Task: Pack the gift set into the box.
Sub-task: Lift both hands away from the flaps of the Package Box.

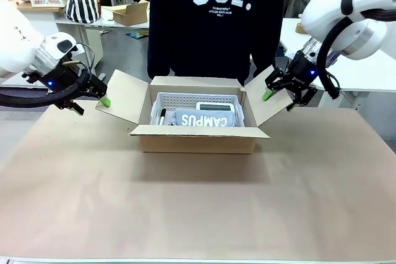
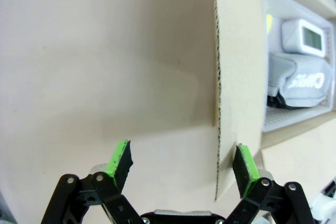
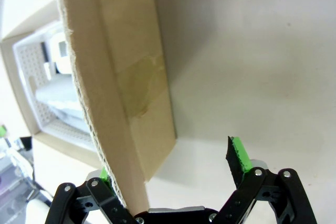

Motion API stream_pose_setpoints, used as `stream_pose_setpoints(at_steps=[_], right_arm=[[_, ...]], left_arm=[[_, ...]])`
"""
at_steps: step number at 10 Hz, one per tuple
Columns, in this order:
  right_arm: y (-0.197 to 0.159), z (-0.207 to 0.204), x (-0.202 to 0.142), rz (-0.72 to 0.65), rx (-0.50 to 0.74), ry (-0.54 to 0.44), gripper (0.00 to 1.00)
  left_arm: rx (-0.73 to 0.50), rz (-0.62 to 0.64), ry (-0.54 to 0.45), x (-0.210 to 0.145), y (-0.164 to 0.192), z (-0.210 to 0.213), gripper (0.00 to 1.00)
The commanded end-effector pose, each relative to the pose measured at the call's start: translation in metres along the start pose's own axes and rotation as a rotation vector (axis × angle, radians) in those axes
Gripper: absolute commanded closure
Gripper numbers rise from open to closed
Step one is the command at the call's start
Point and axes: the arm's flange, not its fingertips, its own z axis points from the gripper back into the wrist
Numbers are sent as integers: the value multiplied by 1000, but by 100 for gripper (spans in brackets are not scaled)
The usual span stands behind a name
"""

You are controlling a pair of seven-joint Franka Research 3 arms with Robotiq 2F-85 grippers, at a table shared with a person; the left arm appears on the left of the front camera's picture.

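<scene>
Cardboard-brown and open, the box [image 1: 198, 140] sits at the middle of the bench's back edge with the gift set [image 1: 204, 119] already inside. The set lies in a white perforated basket [image 1: 185, 98] that fills the carton. Its grey pack shows the white letters "CAMPUS", upside down in the front view, and its white part with a small screen lies at about 1 o'clock of the pack. A black pen [image 1: 162, 115] stands against the basket's wall at 9 o'clock.

All four flaps are open. The left flap [image 1: 124, 96] slants up and outward at 9 o'clock of the box, and the right flap [image 1: 260, 100] does the same at 3 o'clock.

The left end effector [image 1: 91, 104] is at the outer edge of the left flap with its fingers spread wide. In the left wrist view the flap's corrugated edge runs up between the two green pads [image 2: 119, 157], closer to one than the other. Whether it touches that pad cannot be told.

The right end effector [image 1: 279, 100] is at the right flap, also spread wide. In the right wrist view the flap's edge passes in front of one pad, while the other pad [image 3: 237, 153] stands well clear.

A person [image 1: 216, 29] in a dark sweatshirt printed "CGP." stands at 12 o'clock, directly behind the box.
</scene>
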Motion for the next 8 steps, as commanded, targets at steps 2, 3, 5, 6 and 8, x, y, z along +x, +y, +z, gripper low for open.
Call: stream_pose_setpoints(at_steps=[2, 3, 5, 6, 8], right_arm=[[-6, 110, -51, 180, 347, -91, 0], [-19, 149, -89, 169, 547, -106, 0], [-43, 172, -144, 162, 793, 32, 0], [-51, 165, -158, 144, 870, 121, 0], [-57, 141, -174, 129, 908, 78, 0]], left_arm=[[-320, -258, -93, -17, -45, 105, 0], [-460, -365, -136, -46, -45, 139, 0], [-730, -476, -141, -90, -27, 163, 0], [-813, -489, -103, -104, -21, 155, 0], [-936, -418, -108, -113, -10, 132, 0]])
